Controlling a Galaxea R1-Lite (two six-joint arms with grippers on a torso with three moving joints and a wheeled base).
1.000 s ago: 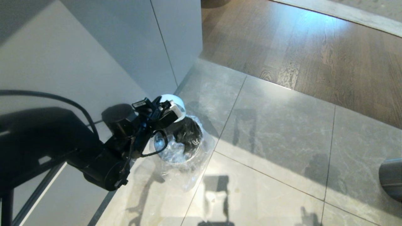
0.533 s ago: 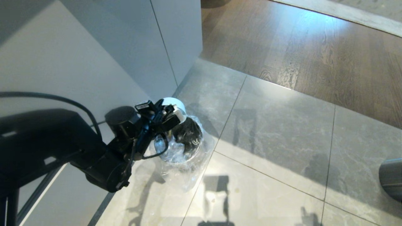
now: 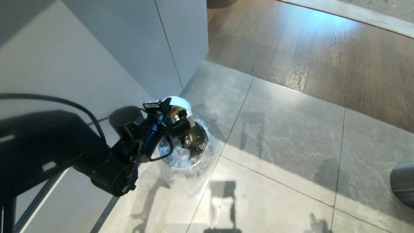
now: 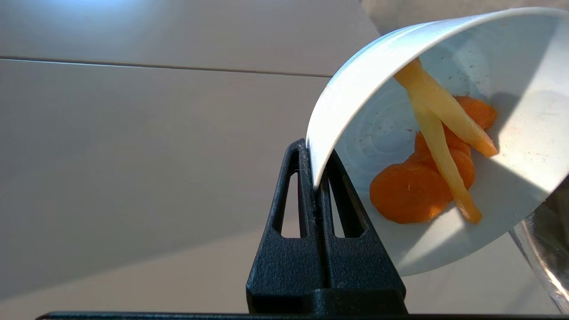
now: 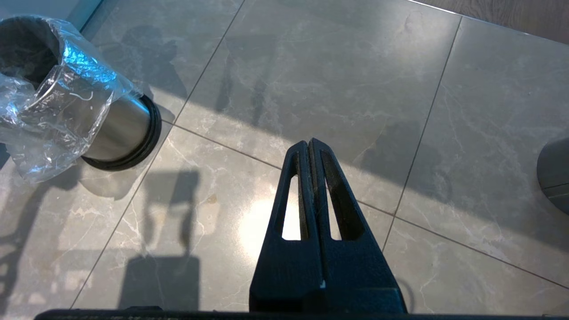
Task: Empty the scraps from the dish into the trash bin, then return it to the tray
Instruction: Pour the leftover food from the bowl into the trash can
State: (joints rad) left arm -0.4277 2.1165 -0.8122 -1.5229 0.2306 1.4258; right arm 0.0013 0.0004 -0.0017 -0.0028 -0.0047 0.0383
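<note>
Over the trash bin, your left pincer is clamping the dish rim, tipping its mouth toward the bin; scraps are clinging inside; right pincer is hanging clenched, empty.

A pale cabinet wall rises just beside the trash bin on the robot's left, blocking approach from that side. The left tool, clamped on the tilted dish, hangs over the bin's mouth. To the right, grey floor tiles lie open, with a dark rounded object at the far right edge.
</note>
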